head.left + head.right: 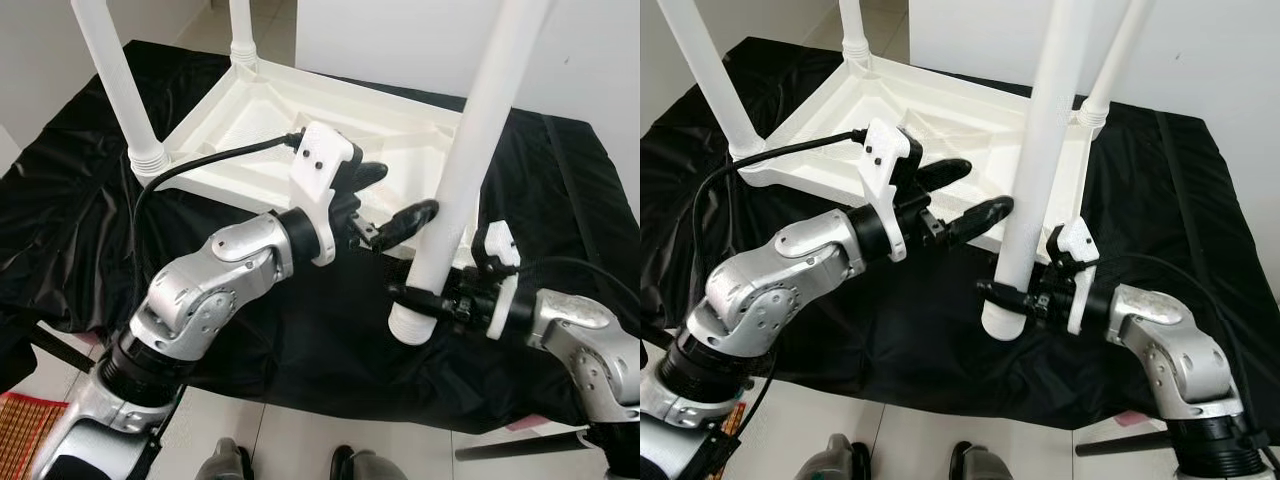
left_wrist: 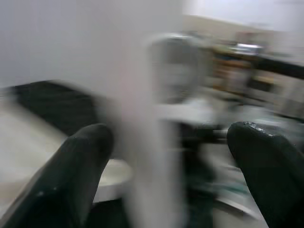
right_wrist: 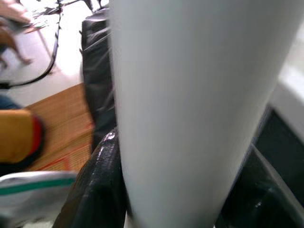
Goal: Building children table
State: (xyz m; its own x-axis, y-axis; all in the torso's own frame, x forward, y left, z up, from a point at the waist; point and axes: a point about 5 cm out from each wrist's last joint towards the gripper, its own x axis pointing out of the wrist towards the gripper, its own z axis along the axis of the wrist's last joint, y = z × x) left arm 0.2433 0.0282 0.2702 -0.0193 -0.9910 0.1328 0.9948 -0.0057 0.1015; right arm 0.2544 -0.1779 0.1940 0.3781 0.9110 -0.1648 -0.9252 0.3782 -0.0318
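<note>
Left eye view: right end effector (image 1: pixel 418 298) around table leg (image 1: pixel 462 160); left end effector (image 1: pixel 385 205) splayed.

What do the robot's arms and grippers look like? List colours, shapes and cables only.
Both arms are silver, with rounded, bulbous joint housings and black collars between segments. The left gripper and right gripper each have two long, glossy black fingers with rounded tips, behind a white plastic bracket at the wrist. A black cable loops into the left bracket; another runs to the right one.

surface: black cloth (image 1: pixel 330 350) draped over a raised support, wrinkled, hanging off near edge
on cloth: white tabletop (image 1: pixel 300 135) upside down, underside ribs up, legs upright at corners
below: pale tiled floor (image 1: pixel 300 440)
</note>
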